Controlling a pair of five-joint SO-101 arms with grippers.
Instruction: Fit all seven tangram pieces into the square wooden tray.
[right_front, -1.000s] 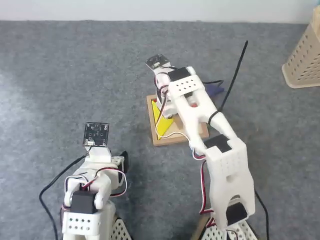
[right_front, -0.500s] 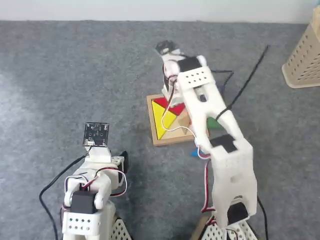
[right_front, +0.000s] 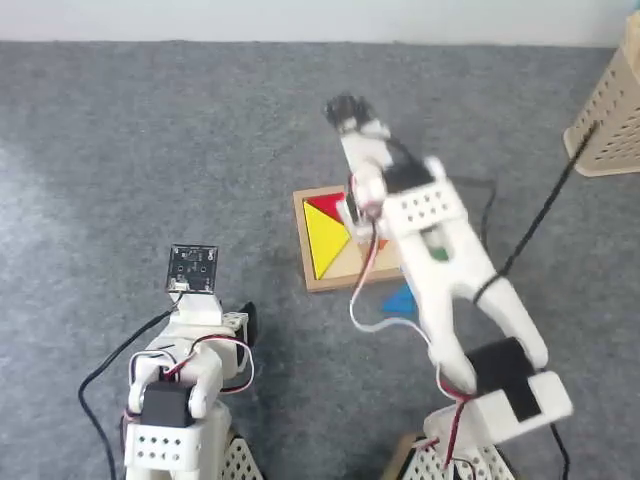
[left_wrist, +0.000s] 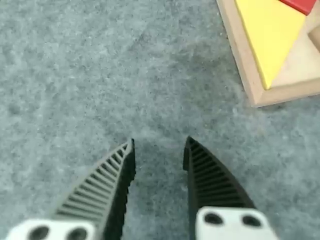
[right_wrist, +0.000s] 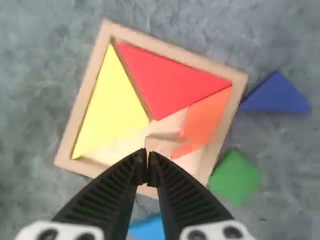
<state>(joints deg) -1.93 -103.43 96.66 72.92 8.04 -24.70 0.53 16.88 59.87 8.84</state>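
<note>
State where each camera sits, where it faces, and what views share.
High view: fixed above, behind the arms, looking down on the table; both arms show, the right one over the wooden tray.
Left wrist view: on the left wrist, facing down at the table; open left gripper shows.
Right wrist view: on the right wrist, facing down onto the tray; shut right gripper shows.
Shared: all three show the tray and yellow triangle.

Our left arm (right_front: 185, 375) sits folded back close to its base, and our left end effector (left_wrist: 160, 145) points downward with its jaws parted. Our right arm (right_front: 450, 290) stretches forward, wrist bent down, our right end effector (right_wrist: 147, 154) with both fingers pressed together
</note>
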